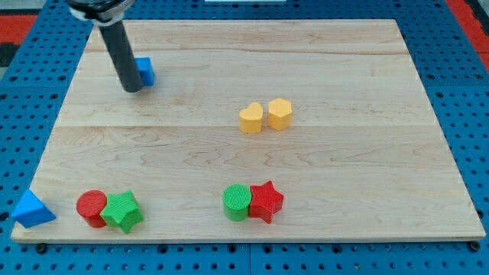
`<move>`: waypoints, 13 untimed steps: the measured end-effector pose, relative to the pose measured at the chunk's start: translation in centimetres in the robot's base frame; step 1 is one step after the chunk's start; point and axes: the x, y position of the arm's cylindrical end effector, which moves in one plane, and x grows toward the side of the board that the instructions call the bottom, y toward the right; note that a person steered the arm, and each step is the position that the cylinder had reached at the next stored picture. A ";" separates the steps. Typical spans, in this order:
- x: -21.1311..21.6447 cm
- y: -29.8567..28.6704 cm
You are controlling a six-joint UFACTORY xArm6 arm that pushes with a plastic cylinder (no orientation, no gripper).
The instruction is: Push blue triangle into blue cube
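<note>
The blue triangle (32, 208) lies at the view's bottom left, at the very corner edge of the wooden board (321, 168). The blue cube (145, 71) sits near the view's top left, partly hidden behind the dark rod. My tip (133, 88) rests on the board right beside the blue cube, at its lower left, and seems to touch it. The tip is far from the blue triangle, which lies well below it and to the left.
A red cylinder (92, 206) and a green star (123, 211) touch at the bottom left. A green cylinder (238, 202) and a red star (266, 201) touch at bottom centre. A yellow heart (250, 118) and a yellow hexagon (280, 114) sit mid-board.
</note>
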 end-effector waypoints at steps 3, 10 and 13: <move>15.0 -5.0; 24.6 -5.5; 19.8 -12.5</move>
